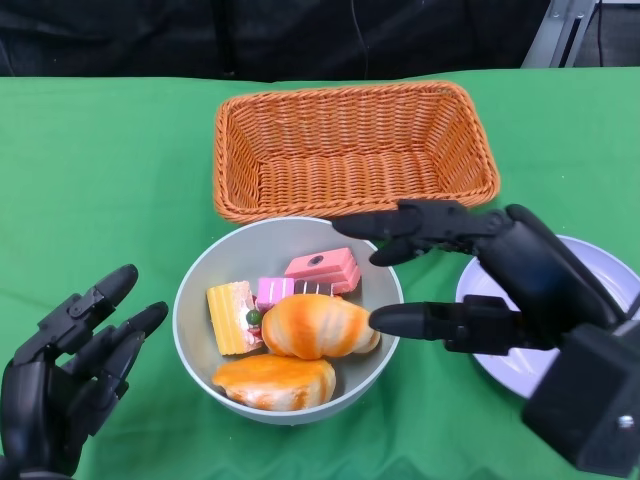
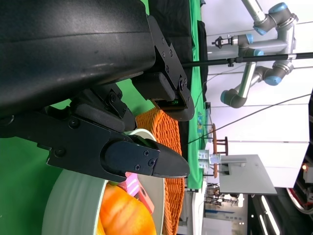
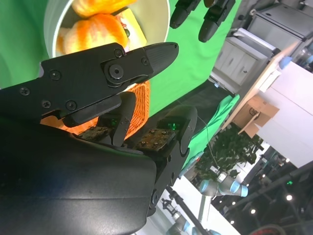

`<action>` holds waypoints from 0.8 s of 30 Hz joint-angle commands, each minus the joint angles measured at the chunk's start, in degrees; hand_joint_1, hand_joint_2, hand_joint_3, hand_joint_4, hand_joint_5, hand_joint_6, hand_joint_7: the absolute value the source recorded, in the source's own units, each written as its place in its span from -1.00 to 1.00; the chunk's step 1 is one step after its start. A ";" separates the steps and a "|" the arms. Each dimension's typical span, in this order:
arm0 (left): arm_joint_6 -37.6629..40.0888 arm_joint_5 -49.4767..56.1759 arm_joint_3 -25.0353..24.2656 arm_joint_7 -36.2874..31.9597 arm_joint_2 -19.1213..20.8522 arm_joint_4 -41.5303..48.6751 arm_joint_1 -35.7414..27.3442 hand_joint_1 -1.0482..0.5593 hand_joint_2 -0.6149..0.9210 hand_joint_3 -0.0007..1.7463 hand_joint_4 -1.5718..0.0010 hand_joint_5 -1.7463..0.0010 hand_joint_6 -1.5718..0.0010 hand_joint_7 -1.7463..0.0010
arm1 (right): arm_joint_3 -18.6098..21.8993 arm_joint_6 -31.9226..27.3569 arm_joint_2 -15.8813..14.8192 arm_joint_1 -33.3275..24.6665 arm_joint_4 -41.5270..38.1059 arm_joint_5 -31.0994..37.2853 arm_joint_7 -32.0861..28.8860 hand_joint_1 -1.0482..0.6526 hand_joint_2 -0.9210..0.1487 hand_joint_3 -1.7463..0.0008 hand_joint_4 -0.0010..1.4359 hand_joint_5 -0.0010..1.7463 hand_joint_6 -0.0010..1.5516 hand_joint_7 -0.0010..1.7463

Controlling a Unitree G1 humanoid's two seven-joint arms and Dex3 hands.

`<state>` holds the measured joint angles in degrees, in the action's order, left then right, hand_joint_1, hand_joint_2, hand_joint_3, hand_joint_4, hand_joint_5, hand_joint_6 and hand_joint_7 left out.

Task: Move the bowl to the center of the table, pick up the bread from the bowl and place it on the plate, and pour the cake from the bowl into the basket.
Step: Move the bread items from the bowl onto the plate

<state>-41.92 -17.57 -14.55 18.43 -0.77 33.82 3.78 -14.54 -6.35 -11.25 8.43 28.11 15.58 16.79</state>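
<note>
The grey bowl (image 1: 200,285) sits mid-table in the head view, holding two orange bread rolls (image 1: 315,325) (image 1: 275,383), a yellow cake slice (image 1: 231,318) and pink cake pieces (image 1: 323,268). My right hand (image 1: 470,285) hovers at the bowl's right rim, fingers spread apart and holding nothing, one finger close to the upper roll. My left hand (image 1: 70,360) waits left of the bowl, fingers apart and empty. The pale plate (image 1: 615,270) lies partly under my right hand. The wicker basket (image 1: 355,145) stands behind the bowl. The right wrist view shows the bowl (image 3: 51,19) and bread (image 3: 93,32).
Green cloth (image 1: 90,180) covers the table. Dark background lies beyond the far edge. The basket holds nothing. The left wrist view shows the bowl rim (image 2: 73,205), the basket (image 2: 168,161) and a lab robot arm (image 2: 259,58) in the distance.
</note>
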 commanded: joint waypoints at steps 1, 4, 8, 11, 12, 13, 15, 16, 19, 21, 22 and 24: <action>-1.60 -0.17 -0.71 -0.20 0.30 1.33 0.23 -0.48 1.00 -0.85 -0.16 0.98 -0.03 0.99 | -1.18 -1.87 0.50 2.17 -0.72 2.35 -0.59 -0.52 -0.89 1.00 -0.11 -0.33 -0.09 -0.94; -2.73 0.80 -0.57 -0.82 0.43 2.05 0.29 -0.48 1.00 -0.85 -0.17 0.98 -0.03 0.99 | -2.33 -2.58 0.96 3.51 -1.43 4.16 -0.67 -0.54 -0.91 0.99 -0.08 -0.38 -0.08 -0.96; -3.59 1.15 -0.62 -1.02 0.40 2.92 0.36 -0.48 1.00 -0.82 -0.16 0.99 -0.03 0.99 | -3.55 -2.61 1.79 4.73 -2.95 5.49 -0.84 -0.56 -0.93 0.99 -0.04 -0.43 -0.09 -0.98; -3.69 0.62 -0.67 -0.80 0.11 3.11 0.42 -0.46 1.00 -0.83 -0.16 0.99 -0.04 0.99 | -4.20 -3.20 2.05 5.37 -3.48 6.06 -0.33 -0.56 -0.93 1.00 -0.02 -0.46 -0.09 -0.98; -3.65 0.46 -0.68 -0.73 0.05 3.15 0.46 -0.46 1.00 -0.83 -0.16 0.99 -0.04 0.99 | -4.43 -3.35 1.82 5.61 -3.57 6.19 0.02 -0.56 -0.94 1.00 -0.01 -0.47 -0.09 -0.98; -3.69 0.42 -0.67 -0.71 0.01 3.21 0.49 -0.45 1.00 -0.83 -0.17 0.98 -0.04 0.99 | -4.63 -3.47 1.54 5.83 -3.67 6.29 0.40 -0.56 -0.94 0.99 -0.02 -0.48 -0.10 -0.99; -3.89 0.53 -0.66 -0.74 0.01 3.40 0.56 -0.45 1.00 -0.84 -0.18 0.98 -0.04 0.99 | -4.92 -3.91 1.17 6.13 -3.76 6.43 1.17 -0.56 -0.96 0.99 -0.01 -0.51 -0.10 -0.99; -3.91 0.63 -0.67 -0.87 0.01 3.47 0.60 -0.45 1.00 -0.84 -0.18 0.98 -0.04 0.99 | -5.09 -4.20 0.94 6.28 -3.76 6.68 1.63 -0.56 -0.96 0.99 0.00 -0.52 -0.11 -0.99; -4.26 1.40 -0.70 -1.51 0.16 3.90 0.69 -0.45 1.00 -0.84 -0.19 0.98 -0.04 0.99 | -5.47 -5.34 0.38 6.48 -3.26 7.38 3.11 -0.57 -0.99 0.99 0.02 -0.55 -0.13 -1.00; -4.63 1.61 -0.73 -1.59 0.33 4.38 0.79 -0.45 1.00 -0.83 -0.19 0.98 -0.04 0.99 | -5.73 -6.16 -0.08 6.53 -2.79 7.85 4.25 -0.57 -1.00 0.99 0.02 -0.56 -0.16 -1.00; -4.74 1.51 -0.73 -1.54 0.34 4.52 0.83 -0.45 1.00 -0.83 -0.19 0.99 -0.04 1.00 | -5.89 -6.53 -0.43 6.61 -2.59 8.10 4.91 -0.57 -1.00 0.98 0.02 -0.56 -0.16 -1.00; -4.86 1.57 -0.71 -1.82 0.30 4.55 0.84 -0.44 1.00 -0.82 -0.19 0.99 -0.04 1.00 | -6.29 -7.26 -1.23 6.85 -2.18 8.90 6.12 -0.58 -1.00 0.97 0.02 -0.57 -0.19 -1.00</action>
<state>-45.92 -16.11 -14.65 17.37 -0.99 37.78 4.16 -20.84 -12.92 -11.38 14.43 24.85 23.96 21.95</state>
